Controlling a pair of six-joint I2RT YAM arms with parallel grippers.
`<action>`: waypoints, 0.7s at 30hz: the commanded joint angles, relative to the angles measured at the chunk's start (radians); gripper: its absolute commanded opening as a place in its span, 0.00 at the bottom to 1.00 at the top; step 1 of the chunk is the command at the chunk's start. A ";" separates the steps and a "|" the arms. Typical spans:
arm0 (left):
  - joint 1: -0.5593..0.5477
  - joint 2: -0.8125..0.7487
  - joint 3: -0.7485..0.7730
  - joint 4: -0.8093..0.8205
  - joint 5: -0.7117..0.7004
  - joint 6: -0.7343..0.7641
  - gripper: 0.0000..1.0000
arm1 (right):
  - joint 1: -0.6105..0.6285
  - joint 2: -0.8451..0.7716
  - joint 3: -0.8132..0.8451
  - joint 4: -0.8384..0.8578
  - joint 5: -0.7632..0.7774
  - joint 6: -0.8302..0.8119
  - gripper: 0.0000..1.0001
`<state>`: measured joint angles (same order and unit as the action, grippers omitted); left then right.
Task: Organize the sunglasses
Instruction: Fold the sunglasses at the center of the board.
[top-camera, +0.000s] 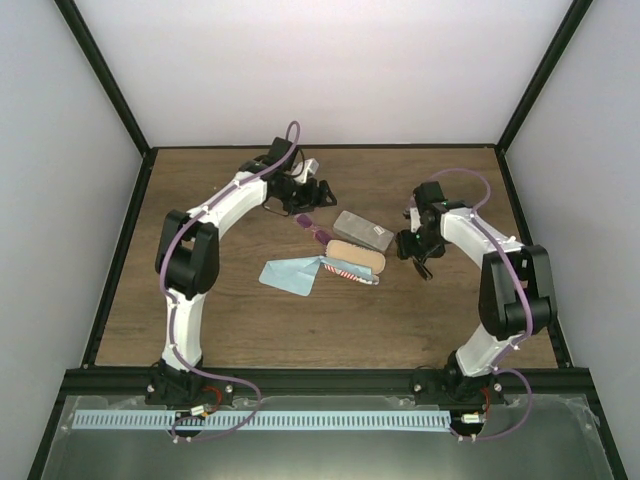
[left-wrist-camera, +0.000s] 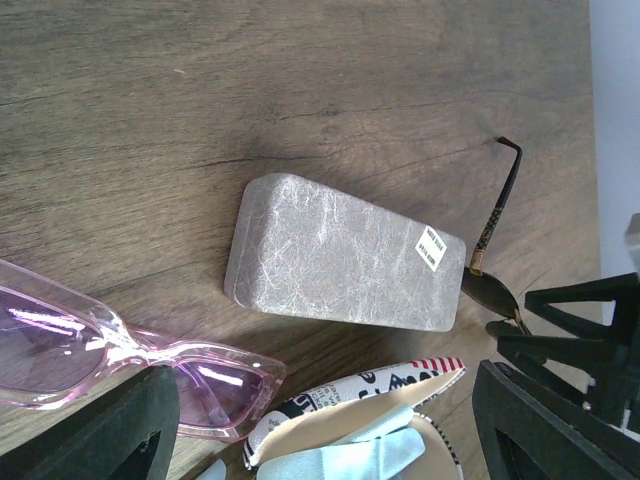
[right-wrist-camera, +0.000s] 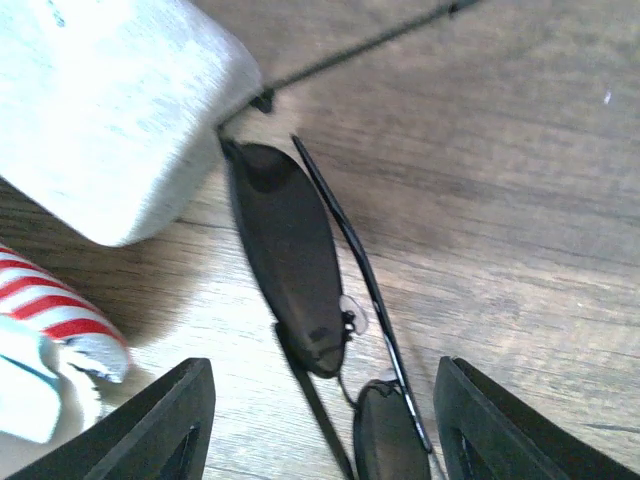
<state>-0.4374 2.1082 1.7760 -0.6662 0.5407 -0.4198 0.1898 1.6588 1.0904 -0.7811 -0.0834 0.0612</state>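
The open right hand straddles the black wire sunglasses on the bench just beside the grey case, while the left hand waits open by the pink pair, so a skewed pinch may bend the thin frame.

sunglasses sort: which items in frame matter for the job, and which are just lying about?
For the job:
pink sunglasses
black sunglasses

Lying about:
grey case
striped case, open
blue cloth
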 joint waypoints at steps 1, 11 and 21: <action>0.002 0.006 -0.002 0.014 0.017 -0.008 0.82 | 0.014 -0.049 0.060 -0.027 -0.052 0.046 0.60; 0.001 -0.002 -0.010 0.015 0.015 -0.003 0.82 | 0.013 -0.060 0.061 -0.015 0.015 0.092 0.71; -0.009 -0.017 -0.014 0.018 0.025 -0.004 0.79 | 0.002 -0.036 0.199 0.014 0.083 0.258 0.46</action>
<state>-0.4381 2.1082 1.7760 -0.6659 0.5446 -0.4229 0.1921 1.6238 1.2205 -0.7933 -0.0364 0.2420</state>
